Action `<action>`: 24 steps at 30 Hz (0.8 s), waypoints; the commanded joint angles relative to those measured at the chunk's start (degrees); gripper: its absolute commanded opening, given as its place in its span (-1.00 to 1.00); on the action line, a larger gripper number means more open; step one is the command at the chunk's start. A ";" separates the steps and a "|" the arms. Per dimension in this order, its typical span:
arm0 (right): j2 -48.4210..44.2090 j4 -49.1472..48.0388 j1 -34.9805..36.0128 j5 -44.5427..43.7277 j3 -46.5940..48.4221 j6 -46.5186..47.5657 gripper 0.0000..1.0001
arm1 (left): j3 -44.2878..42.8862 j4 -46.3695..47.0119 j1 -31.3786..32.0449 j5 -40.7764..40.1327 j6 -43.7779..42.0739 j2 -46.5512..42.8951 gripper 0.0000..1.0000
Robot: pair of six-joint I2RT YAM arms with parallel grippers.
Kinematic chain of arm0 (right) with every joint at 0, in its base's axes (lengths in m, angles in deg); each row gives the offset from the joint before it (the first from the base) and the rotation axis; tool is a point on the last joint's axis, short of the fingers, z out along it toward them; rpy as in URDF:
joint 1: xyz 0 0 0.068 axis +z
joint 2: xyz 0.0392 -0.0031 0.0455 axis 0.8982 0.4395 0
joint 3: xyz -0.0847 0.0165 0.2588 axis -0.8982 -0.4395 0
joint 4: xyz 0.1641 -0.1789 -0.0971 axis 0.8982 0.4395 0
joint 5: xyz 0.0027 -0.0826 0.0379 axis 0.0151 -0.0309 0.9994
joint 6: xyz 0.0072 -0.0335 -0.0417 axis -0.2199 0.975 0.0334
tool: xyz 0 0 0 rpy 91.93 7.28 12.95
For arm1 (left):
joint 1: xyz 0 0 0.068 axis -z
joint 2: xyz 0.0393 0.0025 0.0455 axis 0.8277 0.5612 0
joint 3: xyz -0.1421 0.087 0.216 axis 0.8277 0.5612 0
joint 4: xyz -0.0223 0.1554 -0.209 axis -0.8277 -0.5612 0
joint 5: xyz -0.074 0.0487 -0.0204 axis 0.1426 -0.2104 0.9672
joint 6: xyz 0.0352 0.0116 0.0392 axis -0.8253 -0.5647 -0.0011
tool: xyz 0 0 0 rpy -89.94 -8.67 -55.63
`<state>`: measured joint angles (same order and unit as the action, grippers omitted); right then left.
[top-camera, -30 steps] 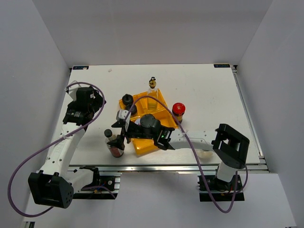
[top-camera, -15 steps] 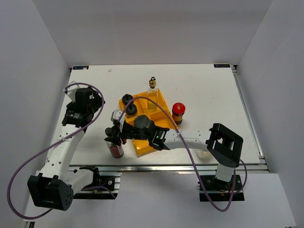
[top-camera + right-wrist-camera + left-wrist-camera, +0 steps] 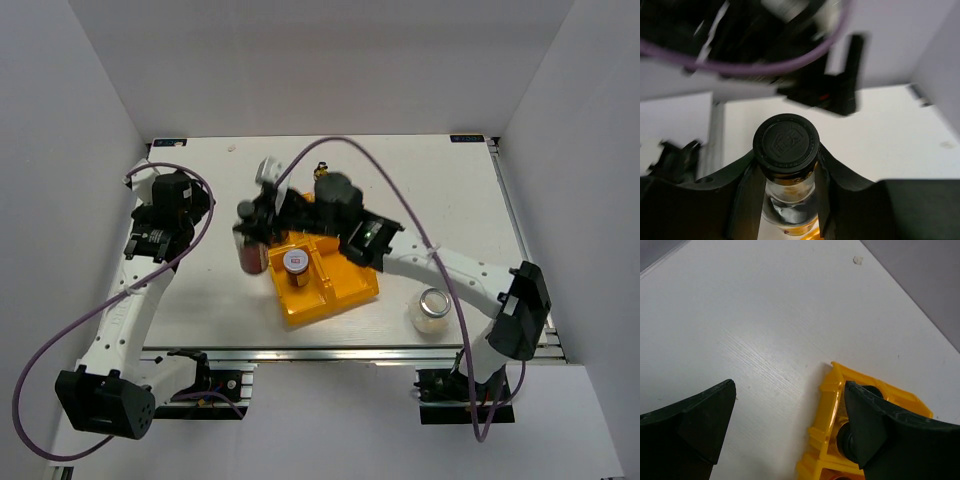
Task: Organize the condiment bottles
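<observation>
My right gripper (image 3: 254, 224) is shut on the neck of the dark black-capped sauce bottle (image 3: 250, 252), held above the table just left of the yellow tray (image 3: 345, 290). In the right wrist view its black cap (image 3: 785, 142) sits between the fingers (image 3: 747, 180). A white-lidded jar (image 3: 295, 262) stands in the tray's near left compartment. A silver-lidded jar (image 3: 432, 308) stands on the table to the right. My left gripper (image 3: 190, 212) is open and empty over bare table (image 3: 789, 387). A black-lidded jar (image 3: 846, 437) in the tray's corner (image 3: 827, 400) is half hidden by a finger.
The right arm (image 3: 420, 255) reaches across the tray's back half and hides what stands there. The left arm's purple cable (image 3: 60, 330) loops off the table's left side. White walls enclose the table on three sides.
The right gripper shut on the sauce bottle at the tray's front left and carried it up and toward the back. The arm's swing uncovered the white-lidded and silver-lidded jars.
</observation>
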<state>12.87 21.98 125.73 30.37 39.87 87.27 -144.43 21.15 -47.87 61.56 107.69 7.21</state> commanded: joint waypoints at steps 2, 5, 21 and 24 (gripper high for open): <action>-2.30 -5.14 -8.09 1.62 12.18 1.53 -1.00 | -4.09 -0.33 -0.25 -3.19 -0.12 0.45 0.96; 2.52 -3.47 -12.75 1.27 20.18 2.05 -1.00 | -5.76 0.72 -0.26 -3.11 -1.26 1.06 0.96; 20.82 -3.55 -27.96 3.37 42.18 0.56 -1.00 | -6.56 6.96 -0.25 -0.30 -4.61 4.14 0.96; 21.43 -3.99 -29.10 4.51 40.77 0.04 -1.00 | -6.38 7.05 -0.25 -0.29 -4.52 5.10 0.96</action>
<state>37.98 28.43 97.40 32.10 78.67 88.03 -150.25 26.63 -47.87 60.65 103.84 11.49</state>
